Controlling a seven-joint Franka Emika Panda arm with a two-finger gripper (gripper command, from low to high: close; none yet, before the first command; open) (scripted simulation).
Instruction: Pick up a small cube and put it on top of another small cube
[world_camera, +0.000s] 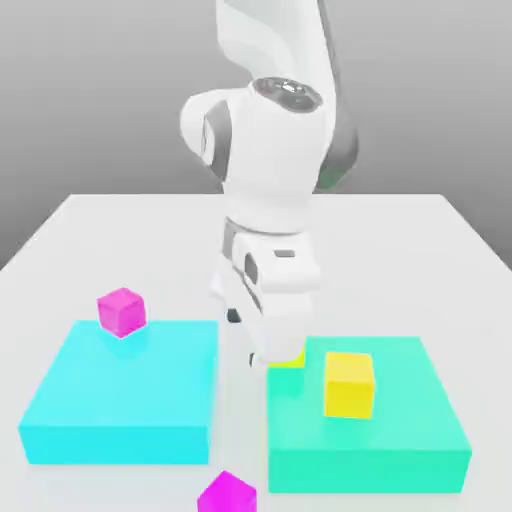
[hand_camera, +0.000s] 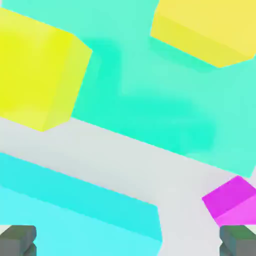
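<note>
A smooth white table under a plain grey backdrop carries two flat slabs, cyan and green, both matte. On the green slab sit two yellow cubes: one in the open, one mostly hidden by the gripper, whose jaws stand wide and empty. One magenta cube rests on the cyan slab's far edge, another on the table in front.

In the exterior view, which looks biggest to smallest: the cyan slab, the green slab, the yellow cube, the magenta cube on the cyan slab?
1-2. cyan slab and green slab: alike
3. yellow cube
4. magenta cube, though farther back
</note>
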